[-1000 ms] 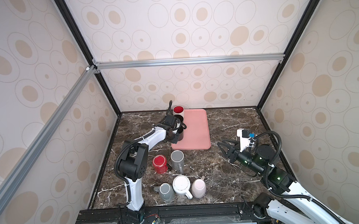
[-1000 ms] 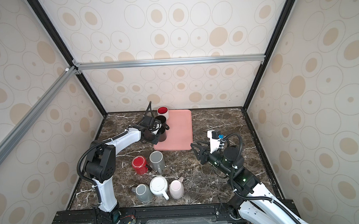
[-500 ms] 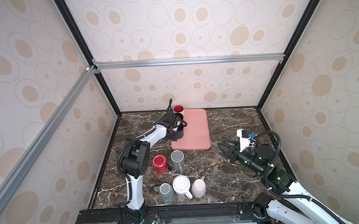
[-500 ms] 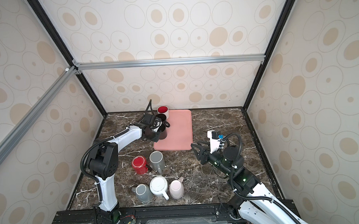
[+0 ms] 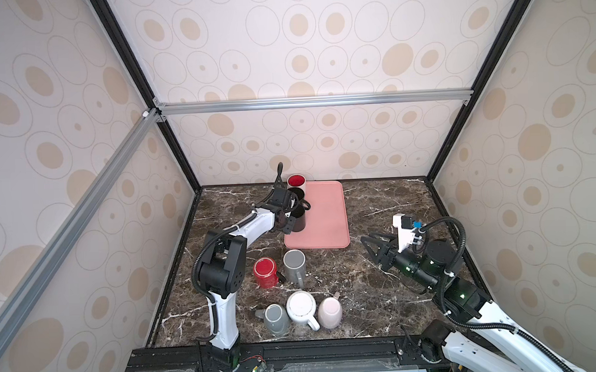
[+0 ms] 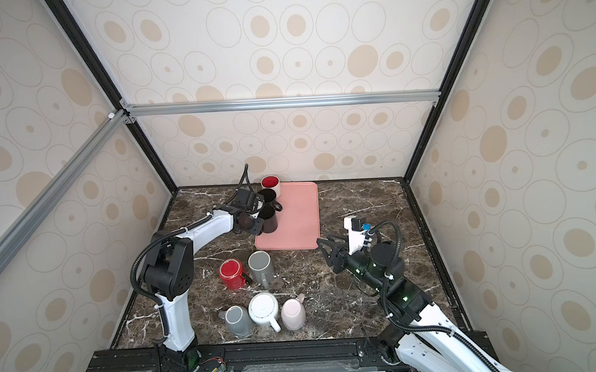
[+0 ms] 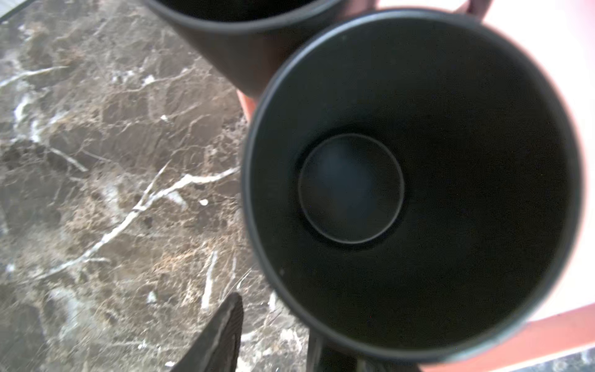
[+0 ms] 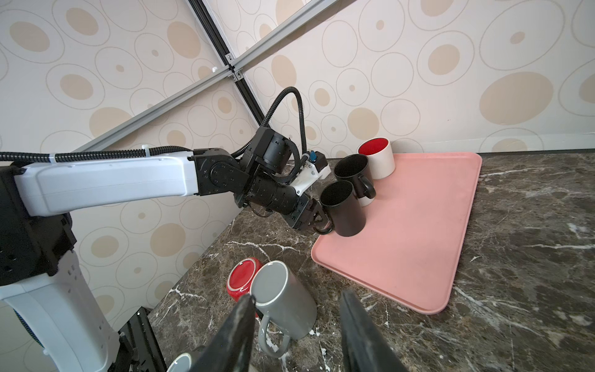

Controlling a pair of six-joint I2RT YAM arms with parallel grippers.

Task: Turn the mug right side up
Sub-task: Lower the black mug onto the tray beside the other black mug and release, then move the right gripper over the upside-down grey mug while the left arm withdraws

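- We count eight cylindrical mugs [image 5: 294, 263]: three on one flat pink tray [image 8: 418, 241], five on veined marble table [image 5: 380, 293].
- Black mug [image 8: 344, 209] stands mouth-up on tray's corner.
- Left gripper [image 8: 317, 220] parted at its handle; right gripper [image 8: 296, 298] parted, empty.

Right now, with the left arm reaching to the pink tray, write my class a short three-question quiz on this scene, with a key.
1. True or false: the right fingers hold a mug.
2. How many mugs stand upright on the pink tray?
3. The mug nearest the left fingers is: A red, B black, C grey.

Key: 1 false, they are apart with nothing between them; 2 three; 3 B.
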